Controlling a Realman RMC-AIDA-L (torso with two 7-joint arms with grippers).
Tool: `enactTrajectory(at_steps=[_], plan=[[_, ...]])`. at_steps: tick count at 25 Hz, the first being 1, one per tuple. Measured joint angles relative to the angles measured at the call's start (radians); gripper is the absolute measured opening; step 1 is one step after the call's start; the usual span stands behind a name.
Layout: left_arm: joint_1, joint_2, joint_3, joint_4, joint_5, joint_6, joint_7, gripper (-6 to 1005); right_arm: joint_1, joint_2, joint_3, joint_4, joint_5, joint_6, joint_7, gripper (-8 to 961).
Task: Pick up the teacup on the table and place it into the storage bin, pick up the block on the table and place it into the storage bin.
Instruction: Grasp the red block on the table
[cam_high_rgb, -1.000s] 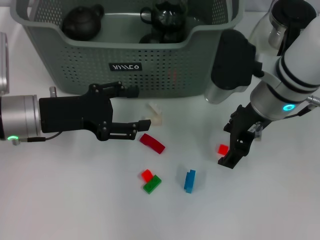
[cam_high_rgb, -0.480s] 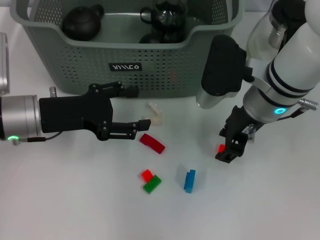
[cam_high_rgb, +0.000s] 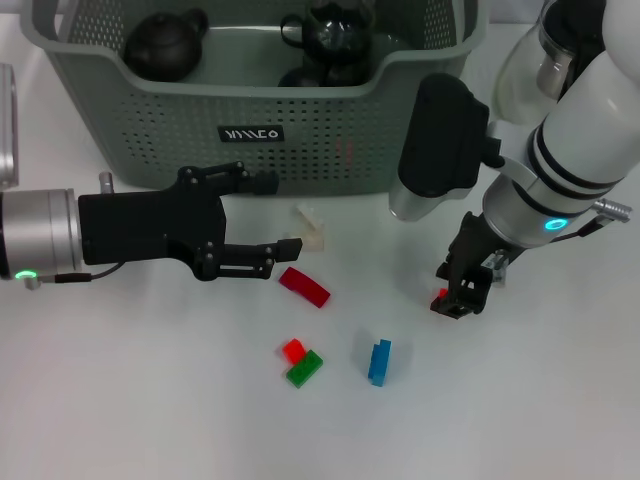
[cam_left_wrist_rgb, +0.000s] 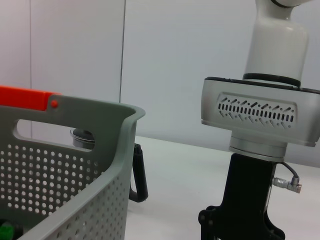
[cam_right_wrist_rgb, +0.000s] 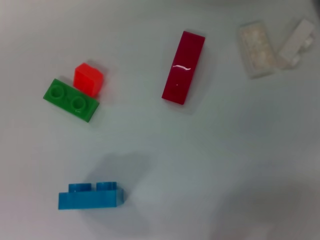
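The grey-green storage bin (cam_high_rgb: 250, 110) stands at the back, and it fills the left part of the left wrist view. Inside it lie a black teapot (cam_high_rgb: 165, 45) and a dark handled piece that looks like the teacup (cam_high_rgb: 335, 40). My right gripper (cam_high_rgb: 457, 297) is down at the table right of centre, on top of a small red block (cam_high_rgb: 440, 293) that barely peeks out. My left gripper (cam_high_rgb: 280, 215) hovers open and empty in front of the bin, beside a white block (cam_high_rgb: 312, 225).
Loose on the table are a dark red bar (cam_high_rgb: 303, 286), a red cube (cam_high_rgb: 292, 349), a green brick (cam_high_rgb: 304, 369) and a blue brick (cam_high_rgb: 379, 361); the right wrist view shows them too. A glass coffee pot (cam_high_rgb: 560, 40) stands at the back right.
My right gripper has shifted slightly left and come down over the small red block, which now is almost covered. The left arm has not moved.
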Motion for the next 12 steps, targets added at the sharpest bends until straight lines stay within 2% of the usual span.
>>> enactTrajectory(at_steps=[12], plan=[[0.002,0.0,0.0,0.0,0.0,-0.002,0.0,837,-0.003,0.0,-0.011,0.012,0.006,0.005,0.0,411]])
